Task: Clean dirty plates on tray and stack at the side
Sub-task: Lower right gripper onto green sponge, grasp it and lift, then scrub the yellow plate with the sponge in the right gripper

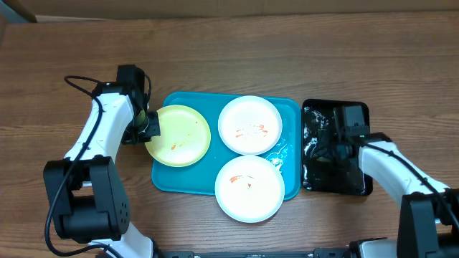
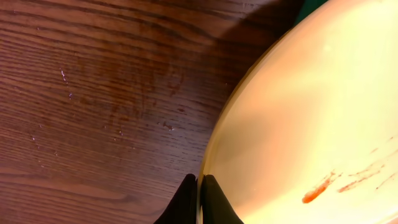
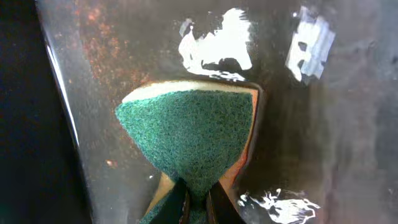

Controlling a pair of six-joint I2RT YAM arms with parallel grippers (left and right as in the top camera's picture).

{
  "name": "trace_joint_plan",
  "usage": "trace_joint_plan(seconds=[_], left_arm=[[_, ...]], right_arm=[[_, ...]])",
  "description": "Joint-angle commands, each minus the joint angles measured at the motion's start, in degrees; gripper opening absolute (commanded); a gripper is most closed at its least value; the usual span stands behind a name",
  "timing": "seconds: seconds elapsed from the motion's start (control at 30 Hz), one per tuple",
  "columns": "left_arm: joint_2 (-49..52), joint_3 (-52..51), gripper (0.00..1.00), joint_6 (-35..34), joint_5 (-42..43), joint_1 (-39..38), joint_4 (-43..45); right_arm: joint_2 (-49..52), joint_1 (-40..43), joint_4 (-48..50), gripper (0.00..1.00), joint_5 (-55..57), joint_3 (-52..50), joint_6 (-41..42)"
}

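The left gripper (image 2: 199, 180) is clamped onto the left rim of the yellow-green plate (image 1: 179, 135), which overhangs the left edge of the turquoise tray (image 1: 290, 104). The right gripper (image 3: 198, 194) pinches a green sponge (image 3: 189, 134) over the black tray (image 1: 337, 185). Two smeared white plates (image 1: 249, 125) lie on the turquoise tray.

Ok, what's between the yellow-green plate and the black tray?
The overhead view shows the upper white plate directly between them and the lower white plate nearer the front, both on the turquoise tray.
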State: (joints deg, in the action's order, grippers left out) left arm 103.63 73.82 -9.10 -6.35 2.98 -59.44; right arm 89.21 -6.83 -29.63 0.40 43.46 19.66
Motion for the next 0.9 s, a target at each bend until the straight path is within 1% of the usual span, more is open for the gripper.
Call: trace_joint_plan(seconds=[0.0, 0.07, 0.13, 0.23, 0.37, 0.4, 0.43, 0.5, 0.53, 0.57, 0.67, 0.7, 0.73, 0.77, 0.8, 0.83, 0.87], left_arm=[[-0.6, 0.0, 0.04, -1.2, 0.4, 0.0, -0.2], [-0.6, 0.0, 0.04, -1.2, 1.3, 0.0, -0.2], [-0.6, 0.0, 0.04, -0.9, 4.0, 0.0, 0.0], [-0.6, 0.0, 0.04, 1.3, 7.2, 0.0, 0.2], [-0.6, 0.0, 0.04, 1.4, 7.4, 0.0, 0.1], [-0.6, 0.0, 0.04, 1.4, 7.4, 0.0, 0.1], [-0.6, 0.0, 0.04, 1.4, 7.4, 0.0, 0.1], [-0.6, 0.0, 0.04, 1.4, 7.4, 0.0, 0.1], [-0.6, 0.0, 0.04, 1.4, 7.5, 0.0, 0.1], [-0.6, 0.0, 0.04, 1.4, 7.5, 0.0, 0.1], [-0.6, 0.0, 0.04, 1.4, 7.5, 0.0, 0.0], [-0.6, 0.0, 0.04, 1.4, 7.5, 0.0, -0.1], [-0.6, 0.0, 0.04, 1.4, 7.5, 0.0, -0.2], [-0.6, 0.0, 0.04, 1.4, 7.5, 0.0, -0.2], [-0.6, 0.0, 0.04, 1.4, 7.5, 0.0, -0.2], [-0.6, 0.0, 0.04, 1.4, 7.5, 0.0, -0.1], [-0.6, 0.0, 0.04, 1.4, 7.5, 0.0, -0.1]], right_arm=[[0.9, -0.2, -3.4, 0.04, 0.0, 5.0, 0.0], [0.8, -0.2, -6.9, 0.04, 0.0, 9.1, -0.1], [0.8, -0.2, -10.8, 0.04, 0.0, 13.3, -0.2], [0.8, -0.2, -15.9, 0.04, 0.0, 18.6, -0.2], [0.8, -0.2, -19.2, 0.04, -1.8, 21.6, 0.1], [0.8, -0.3, -19.0, 0.04, -5.2, 21.6, -0.5], [0.8, -0.3, -18.6, 0.04, -10.5, 21.6, -3.6], [0.8, -0.3, -17.4, 0.04, -24.9, 21.6, -13.8], [0.8, -0.3, -16.8, 0.04, -29.3, 21.6, -15.7], [0.8, -0.3, -16.0, 0.04, -30.5, 21.6, -15.0], [0.8, -0.3, -15.0, 0.04, -24.5, 21.6, -4.5], [0.8, -0.3, -15.0, 0.04, -23.0, 21.6, -2.1], [0.8, -0.3, -14.5, 0.04, -24.6, 21.6, -2.5], [0.8, -0.4, -13.9, 0.04, -28.2, 21.6, -5.5], [0.8, -0.8, -13.1, 0.04, -34.7, 21.6, -11.2], [0.8, -1.3, -12.8, 0.04, -39.3, 21.6, -14.6], [0.8, -2.1, -12.3, 0.04, -41.5, 21.6, -15.4]])
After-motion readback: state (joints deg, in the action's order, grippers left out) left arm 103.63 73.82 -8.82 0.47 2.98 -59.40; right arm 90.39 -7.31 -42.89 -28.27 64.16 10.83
